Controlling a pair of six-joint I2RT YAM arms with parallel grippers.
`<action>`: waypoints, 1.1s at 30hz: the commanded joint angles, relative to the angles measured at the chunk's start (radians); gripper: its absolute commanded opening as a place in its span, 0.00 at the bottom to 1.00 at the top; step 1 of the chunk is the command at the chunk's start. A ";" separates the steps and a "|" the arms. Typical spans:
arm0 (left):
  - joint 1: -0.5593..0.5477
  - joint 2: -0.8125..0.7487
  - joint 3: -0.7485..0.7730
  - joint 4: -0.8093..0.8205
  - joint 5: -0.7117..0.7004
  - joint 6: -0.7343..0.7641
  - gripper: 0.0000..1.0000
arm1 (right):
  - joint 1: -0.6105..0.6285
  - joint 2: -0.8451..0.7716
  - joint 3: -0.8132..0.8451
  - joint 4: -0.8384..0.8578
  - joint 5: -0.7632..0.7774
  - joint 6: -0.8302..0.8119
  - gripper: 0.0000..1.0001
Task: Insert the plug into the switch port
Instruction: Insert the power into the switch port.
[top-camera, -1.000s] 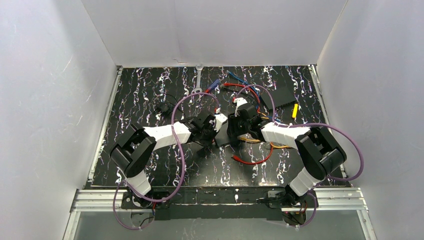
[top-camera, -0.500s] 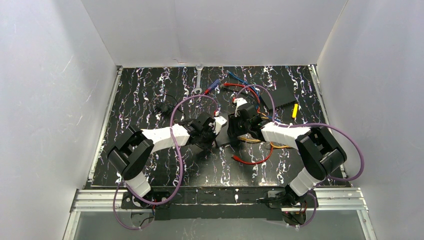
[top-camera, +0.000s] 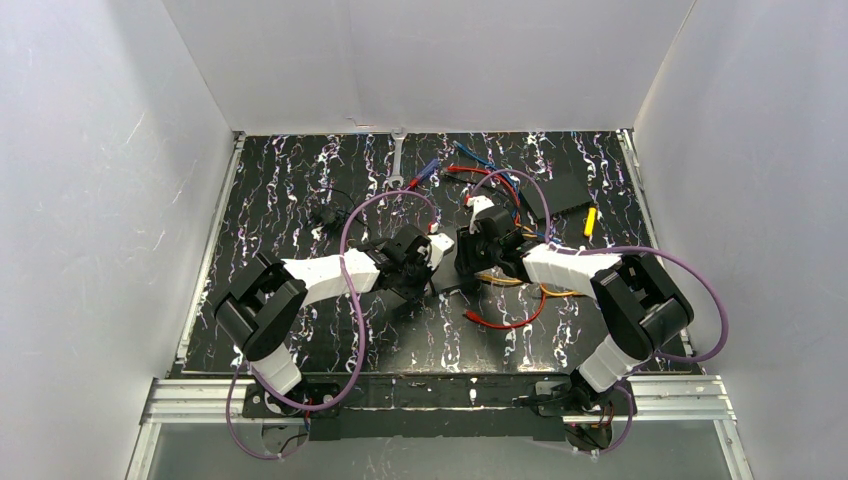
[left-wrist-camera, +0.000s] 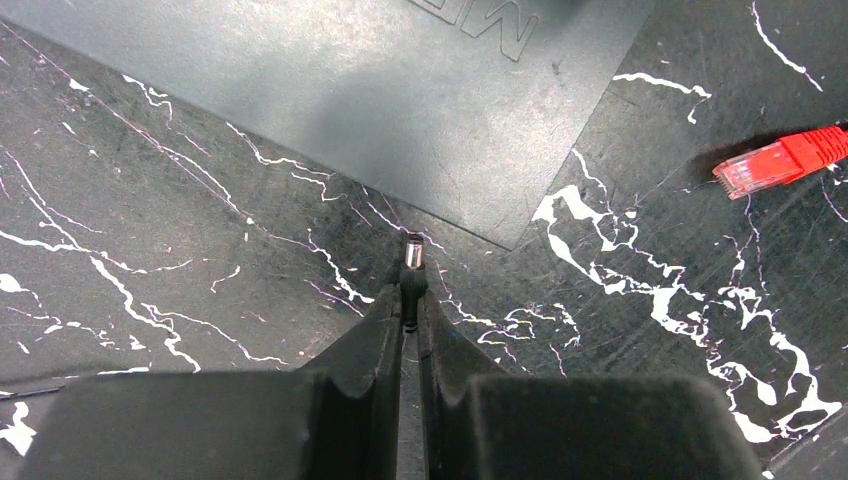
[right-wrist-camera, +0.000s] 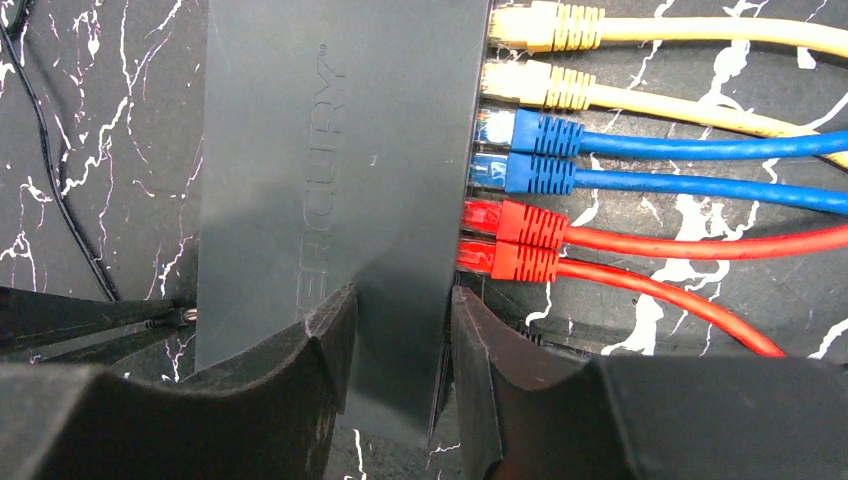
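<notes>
Plug (left-wrist-camera: 412, 255) in left fingers (left-wrist-camera: 372, 345) nearer matte-black switch (right-wrist-camera: 330, 150)

L plug (left-wrist-camera: 412, 252) slightly nearer switch (left-wrist-camera: 350, 100)

Looks down on a black, white-veined bench (top-camera: 280, 180) boxed in by white walls. Shows two white-and-black arms bent inward, left gripper (top-camera: 428, 272) and right gripper (top-camera: 472, 250) close together near the middle, with a flat matte-black switch (top-camera: 458, 274) between them. Shows a red cable (top-camera: 505, 322) looping just right of the switch. Shows, toward the far edge, a silver open-ended wrench (top-camera: 398, 158), a plain black slab (top-camera: 565, 190), a small yellow stick (top-camera: 590, 221) and, further left, a small black block (top-camera: 323, 215). Shows purple hoses (top-camera: 352, 300) arching over both arms.
</notes>
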 joint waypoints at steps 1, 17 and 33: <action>-0.010 -0.037 -0.014 -0.050 0.007 -0.007 0.00 | 0.002 0.016 0.017 -0.025 -0.035 -0.018 0.46; -0.009 -0.067 0.020 -0.049 -0.037 0.000 0.00 | 0.002 0.041 0.027 -0.031 -0.064 -0.029 0.45; -0.009 -0.038 0.052 -0.032 -0.023 0.015 0.00 | 0.002 0.053 0.031 -0.031 -0.069 -0.030 0.45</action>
